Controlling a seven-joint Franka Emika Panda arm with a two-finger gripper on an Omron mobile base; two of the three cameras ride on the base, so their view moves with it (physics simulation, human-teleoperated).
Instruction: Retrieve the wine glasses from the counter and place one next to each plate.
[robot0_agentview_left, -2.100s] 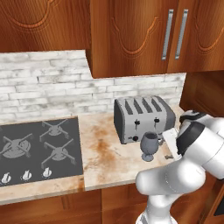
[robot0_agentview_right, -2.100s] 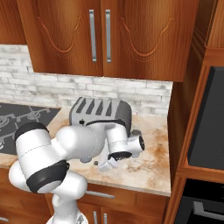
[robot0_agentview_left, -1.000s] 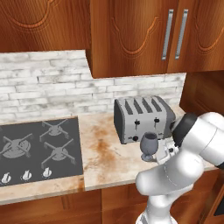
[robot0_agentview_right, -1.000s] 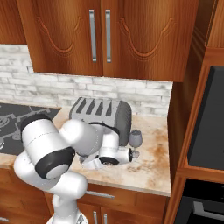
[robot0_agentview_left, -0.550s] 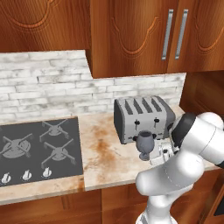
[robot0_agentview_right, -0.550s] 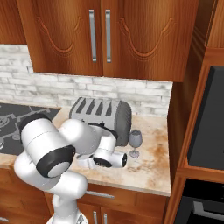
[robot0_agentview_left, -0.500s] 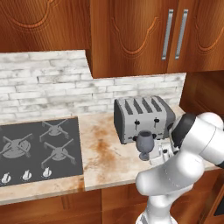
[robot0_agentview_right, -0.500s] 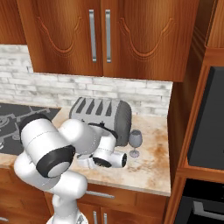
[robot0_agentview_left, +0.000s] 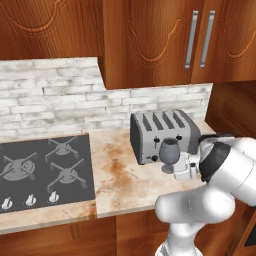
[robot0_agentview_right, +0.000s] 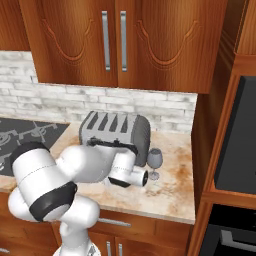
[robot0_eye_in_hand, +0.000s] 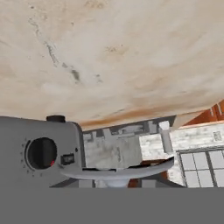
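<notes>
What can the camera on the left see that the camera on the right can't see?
The left base view alone shows three burners of the stove with its knobs, and the toaster's front end with its dial. The right base view alone shows the dark oven in the tall cabinet on the right. Only the left view shows the wine glass lifted just off the counter in front of the toaster, with the gripper low at its stem.

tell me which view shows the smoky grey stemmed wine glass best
The left base view: the smoky grey stemmed wine glass is unobstructed before the silver four-slot toaster, its bowl facing the camera. The right base view hides it behind the white arm. The hand view catches just its round foot, upside down.
</notes>
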